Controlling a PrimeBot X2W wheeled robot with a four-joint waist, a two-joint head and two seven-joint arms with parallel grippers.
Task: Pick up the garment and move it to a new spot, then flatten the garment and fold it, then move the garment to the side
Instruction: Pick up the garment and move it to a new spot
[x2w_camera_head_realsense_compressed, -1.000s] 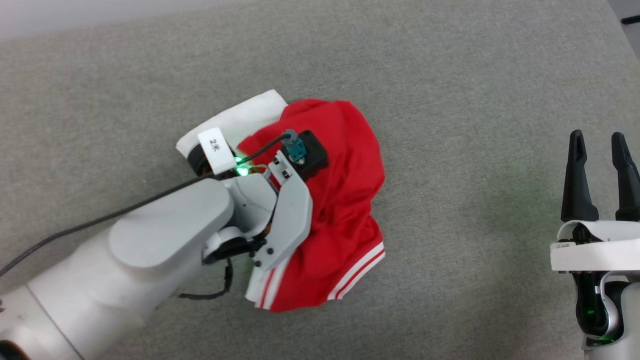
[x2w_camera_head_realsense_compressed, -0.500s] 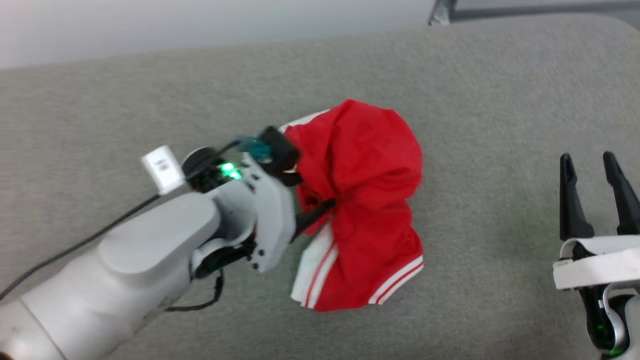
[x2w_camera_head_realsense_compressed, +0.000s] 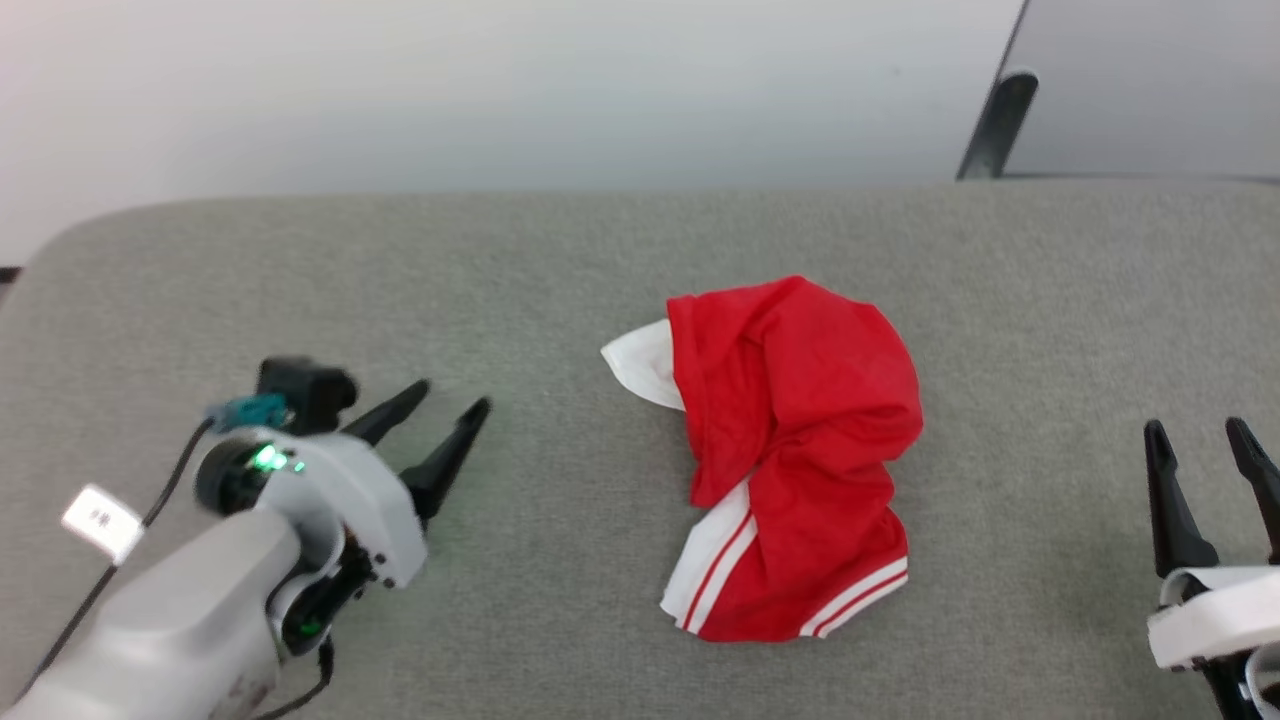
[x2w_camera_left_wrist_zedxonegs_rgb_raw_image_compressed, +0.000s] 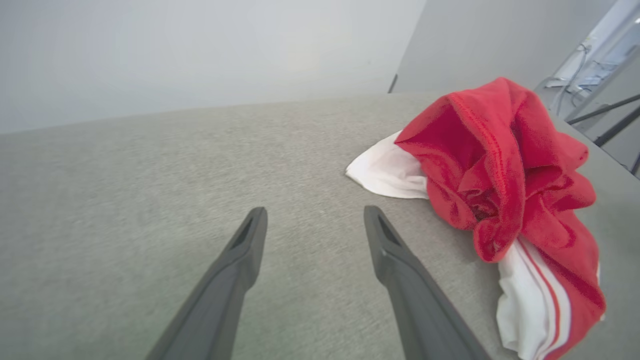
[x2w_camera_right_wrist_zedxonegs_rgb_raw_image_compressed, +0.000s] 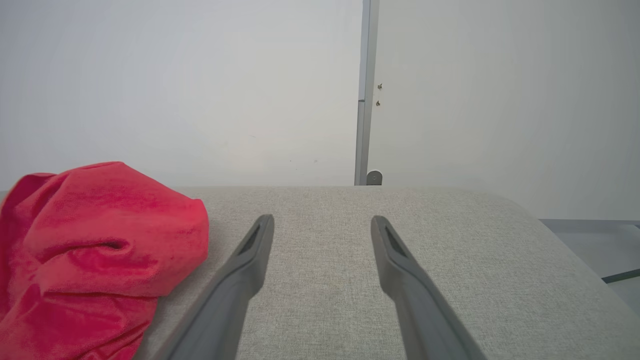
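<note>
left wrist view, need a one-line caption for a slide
Open left gripper over the grey surface, apart from the crumpled red garment at the view's right.

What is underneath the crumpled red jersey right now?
The jersey lies bunched on the grey fabric surface, which shows all around it. A white sleeve end pokes out from under its edge. Anything beneath the folds, and the printed side, is covered and cannot be seen.

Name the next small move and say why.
Probably keep drawing the open left gripper back toward the near left, to stay clear of the garment. The garment lies bunched on the grey surface; the right gripper is open too, and neither touches it.
</note>
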